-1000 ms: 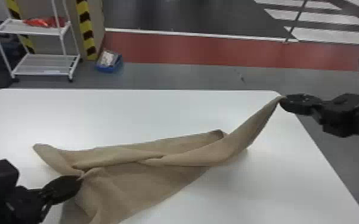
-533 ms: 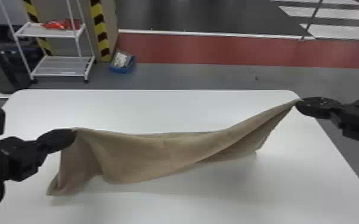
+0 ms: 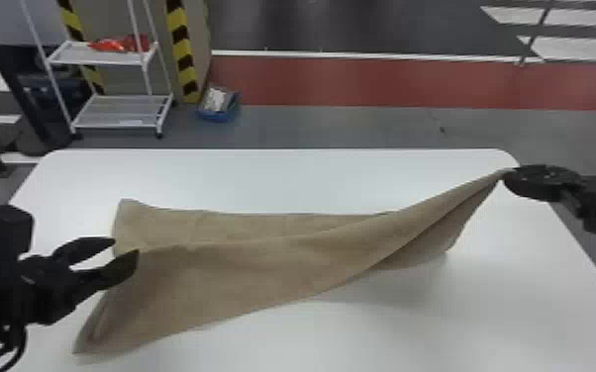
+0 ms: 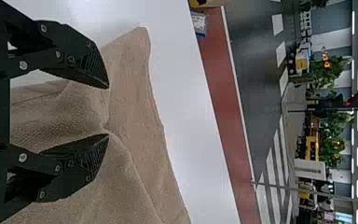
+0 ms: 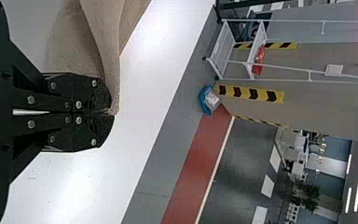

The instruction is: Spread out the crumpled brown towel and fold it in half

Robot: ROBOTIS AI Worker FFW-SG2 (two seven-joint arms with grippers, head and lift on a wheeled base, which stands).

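Brown towel (image 3: 262, 267) rises to a pinched corner, its layers seemingly overlapping.

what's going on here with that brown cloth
A two-armed robot is spreading out a brown towel over a white table. Its right gripper is shut on one corner, holding it up. The left gripper is open beside the towel's other end. The towel is stretched lengthwise but still folded over on itself, not flat.

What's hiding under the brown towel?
Only the white table shows around the brown towel. Whatever lies right beneath the cloth is covered, so I can't tell if anything is hiding there.
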